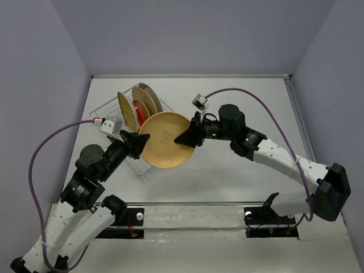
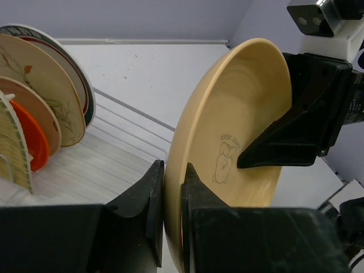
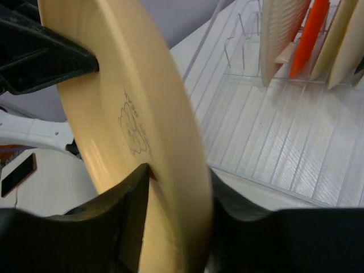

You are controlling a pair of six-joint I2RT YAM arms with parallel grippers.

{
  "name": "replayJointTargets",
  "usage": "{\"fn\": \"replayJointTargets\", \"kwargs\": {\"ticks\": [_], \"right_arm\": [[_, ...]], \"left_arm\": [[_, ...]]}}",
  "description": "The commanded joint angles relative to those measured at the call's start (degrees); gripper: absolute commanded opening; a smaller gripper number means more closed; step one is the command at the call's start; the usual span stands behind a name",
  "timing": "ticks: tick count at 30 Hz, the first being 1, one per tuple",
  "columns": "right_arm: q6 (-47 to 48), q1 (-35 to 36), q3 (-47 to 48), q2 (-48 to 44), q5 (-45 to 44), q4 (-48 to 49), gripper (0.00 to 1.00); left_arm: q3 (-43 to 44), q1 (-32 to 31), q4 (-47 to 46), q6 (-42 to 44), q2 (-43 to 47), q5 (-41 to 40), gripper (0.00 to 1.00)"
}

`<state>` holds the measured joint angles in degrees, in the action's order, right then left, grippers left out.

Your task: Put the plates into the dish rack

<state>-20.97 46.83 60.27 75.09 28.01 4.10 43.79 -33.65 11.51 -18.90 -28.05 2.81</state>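
While the tan plate (image 1: 165, 142) hangs nearly on edge above the near right corner of the dish rack (image 1: 103, 107), clear of its wires, it is bridged between the two arms. The left gripper (image 2: 172, 187) is pressed together on the plate's left rim, one finger on the back and one on the printed face, a firm pinch in the left wrist view. The right gripper (image 3: 179, 182) straddles the opposite rim. Its fingers lie close on either side, but the blur there hides whether they are clamping or already slack, so that cannot be told.

This looks like a handover, the plate passing from one arm to the other before it goes into the rack. The standing plates (image 1: 139, 105) fill the far slots: a tan one, a yellow ribbed one, an orange-red one and a dark-rimmed white one. The near slots look free.

Next, the left gripper should spread fully and back away without dragging the rim. The right arm must then keep the plate upright, line its edge up with a free gap between dividers, and lower it in beside the others.
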Motion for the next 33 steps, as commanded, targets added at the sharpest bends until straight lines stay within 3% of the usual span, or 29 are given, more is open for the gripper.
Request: {"fn": "replayJointTargets", "kwargs": {"ticks": [1, 3, 4, 7, 8, 11, 13, 17, 22, 28, 33], "right_arm": [[2.43, 1.34, 2.04, -0.03, 11.80, 7.32, 0.15], [0.94, 1.34, 3.09, 0.93, 11.46, 8.47, 0.07], [-0.63, 1.34, 5.27, 1.72, 10.84, 8.38, 0.07], [-3.46, 1.34, 10.02, 5.85, 6.46, 6.37, 0.07], [-3.98, 1.86, 13.44, 7.08, 4.27, 5.06, 0.07], [-4.86, 3.44, 21.10, 13.05, -6.01, 1.72, 0.07], [-6.71, 5.02, 24.79, 18.04, -14.71, 0.48, 0.07], [-6.54, 11.16, 37.17, 28.42, -35.17, -7.66, 0.07], [-4.18, 16.09, 60.69, 43.71, -59.58, -15.52, 0.07], [2.50, 18.39, 80.58, 59.89, -74.58, -14.57, 0.07], [9.01, 19.96, 84.30, 66.23, -78.46, -7.89, 0.07]], "left_arm": [[5.07, -0.80, -0.89, 1.05, 0.19, 4.50, 0.08], [6.04, -0.80, 0.79, 2.71, 0.37, -2.00, 0.41], [7.00, -0.80, 2.10, 3.33, 0.37, -5.41, 0.66], [8.85, -0.80, 3.87, 5.88, 0.98, -17.10, 0.95], [9.03, -0.80, 3.87, 6.32, 1.33, -23.83, 0.99], [8.77, -0.98, 2.39, 7.55, 6.23, -36.86, 0.99], [7.46, -1.16, 0.01, 8.26, 8.79, -40.15, 0.99], [5.61, -1.24, -2.63, 8.44, 13.02, -41.40, 0.99], [2.27, -1.33, -6.92, 7.91, 15.48, -38.67, 0.99], [-3.09, -1.33, -11.06, 8.08, 22.59, -37.96, 0.99], [-5.47, -1.33, -13.44, 8.88, 25.50, -37.97, 0.99]]}}
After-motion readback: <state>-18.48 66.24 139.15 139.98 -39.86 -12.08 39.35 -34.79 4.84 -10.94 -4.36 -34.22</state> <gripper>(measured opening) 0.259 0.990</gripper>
